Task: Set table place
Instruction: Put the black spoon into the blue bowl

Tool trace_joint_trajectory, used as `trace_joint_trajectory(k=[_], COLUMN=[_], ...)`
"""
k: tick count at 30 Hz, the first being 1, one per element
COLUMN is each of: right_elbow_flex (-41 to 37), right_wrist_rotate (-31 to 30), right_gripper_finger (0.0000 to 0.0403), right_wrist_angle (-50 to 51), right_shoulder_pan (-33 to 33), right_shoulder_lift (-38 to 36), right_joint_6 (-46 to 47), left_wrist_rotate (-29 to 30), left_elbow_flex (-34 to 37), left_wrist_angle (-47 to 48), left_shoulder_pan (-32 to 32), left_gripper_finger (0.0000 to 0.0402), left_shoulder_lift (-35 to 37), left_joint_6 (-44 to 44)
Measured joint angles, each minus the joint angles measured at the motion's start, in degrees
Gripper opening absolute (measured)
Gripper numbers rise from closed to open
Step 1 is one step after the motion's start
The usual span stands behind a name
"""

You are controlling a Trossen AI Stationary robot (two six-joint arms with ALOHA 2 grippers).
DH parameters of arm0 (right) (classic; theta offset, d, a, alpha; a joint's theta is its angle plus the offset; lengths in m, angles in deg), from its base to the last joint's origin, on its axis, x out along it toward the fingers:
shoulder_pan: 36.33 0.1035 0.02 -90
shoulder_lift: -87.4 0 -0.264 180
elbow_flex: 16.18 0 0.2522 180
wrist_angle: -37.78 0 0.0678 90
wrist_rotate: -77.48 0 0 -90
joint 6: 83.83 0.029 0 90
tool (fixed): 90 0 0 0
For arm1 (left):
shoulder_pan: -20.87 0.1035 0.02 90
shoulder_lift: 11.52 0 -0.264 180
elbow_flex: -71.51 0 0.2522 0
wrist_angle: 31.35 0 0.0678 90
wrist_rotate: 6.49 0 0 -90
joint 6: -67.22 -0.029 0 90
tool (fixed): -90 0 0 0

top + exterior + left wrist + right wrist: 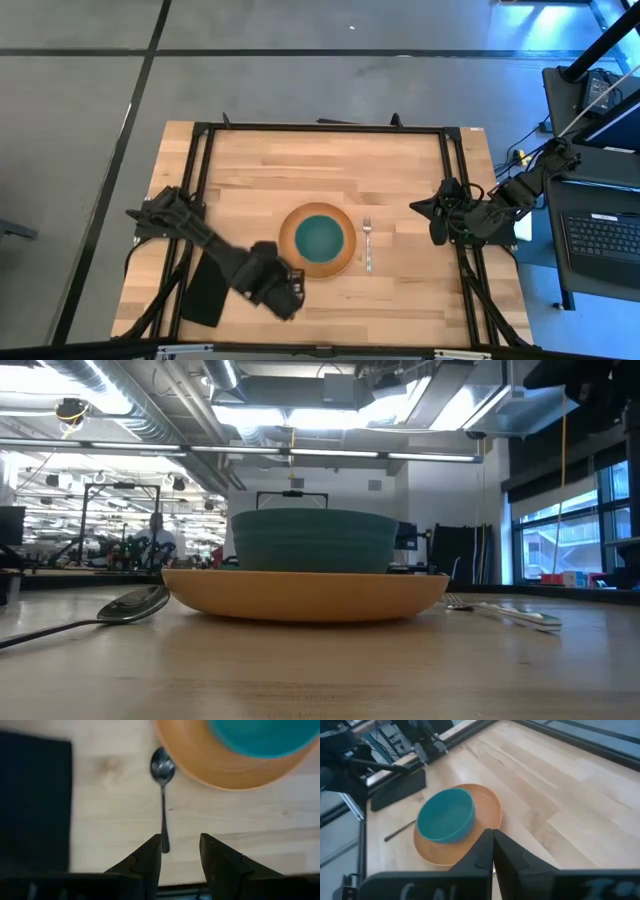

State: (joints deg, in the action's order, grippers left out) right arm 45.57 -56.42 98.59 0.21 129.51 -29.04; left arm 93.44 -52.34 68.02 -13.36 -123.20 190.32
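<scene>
An orange plate (318, 241) lies in the middle of the wooden table (300, 160), and a teal bowl (320, 236) stands on it. A fork (367, 243) lies flat just right of the plate. A spoon (162, 795) lies flat on the table left of the plate, its bowl end toward the far edge; it also shows in the low view (130, 605). My left gripper (180, 842) is open above the spoon's handle end, near the plate's near-left side (288, 288). My right gripper (493, 852) is shut and empty, at the table's right edge (438, 212).
A black folded napkin (205, 292) lies on the table left of the spoon, near the front left; it also shows in the left wrist view (32, 800). The table's black frame (320, 127) runs along its edges. Bare wood lies at the far side and front right.
</scene>
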Motion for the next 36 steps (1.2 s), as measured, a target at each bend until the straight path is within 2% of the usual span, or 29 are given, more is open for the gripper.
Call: trace_joint_trajectory(k=[5, 8, 14, 19, 25, 30, 36], right_elbow_flex=[0.0, 0.0, 0.0, 0.0, 0.0, 0.0, 0.0], right_wrist_rotate=[0.0, 0.0, -0.2, -0.2, -0.2, -0.1, -0.1], right_gripper_finger=[0.0012, 0.0012, 0.0012, 0.0012, 0.0012, 0.0012, 0.0012], right_wrist_angle=[1.4, 1.4, 1.4, 1.4, 1.4, 1.4, 1.2], right_shoulder_pan=[0.0, 0.0, 0.0, 0.0, 0.0, 0.0, 0.0], right_shoulder_lift=[0.0, 0.0, 0.0, 0.0, 0.0, 0.0, 0.0], right_joint_6=[0.2, 0.2, 0.2, 0.4, 1.4, 2.1, 2.1], left_wrist_rotate=[3.5, 6.1, 15.4, 16.1, 17.0, 16.9, 12.2], left_elbow_flex=[9.0, 15.3, 27.7, 35.1, 37.6, 37.6, 37.6], left_wrist_angle=[-7.2, -13.1, -25.3, -33.1, -41.1, -42.7, -42.6], left_shoulder_pan=[-5.9, -7.5, -7.8, -7.4, -7.0, -6.1, -4.9], left_gripper_finger=[0.0126, 0.0126, 0.0126, 0.0126, 0.0126, 0.0126, 0.0126], left_shoulder_lift=[0.0, 0.0, 0.0, 0.0, 0.0, 0.0, 0.0], left_joint_6=[8.6, 8.7, 6.9, 6.8, 2.9, 1.1, -0.5])
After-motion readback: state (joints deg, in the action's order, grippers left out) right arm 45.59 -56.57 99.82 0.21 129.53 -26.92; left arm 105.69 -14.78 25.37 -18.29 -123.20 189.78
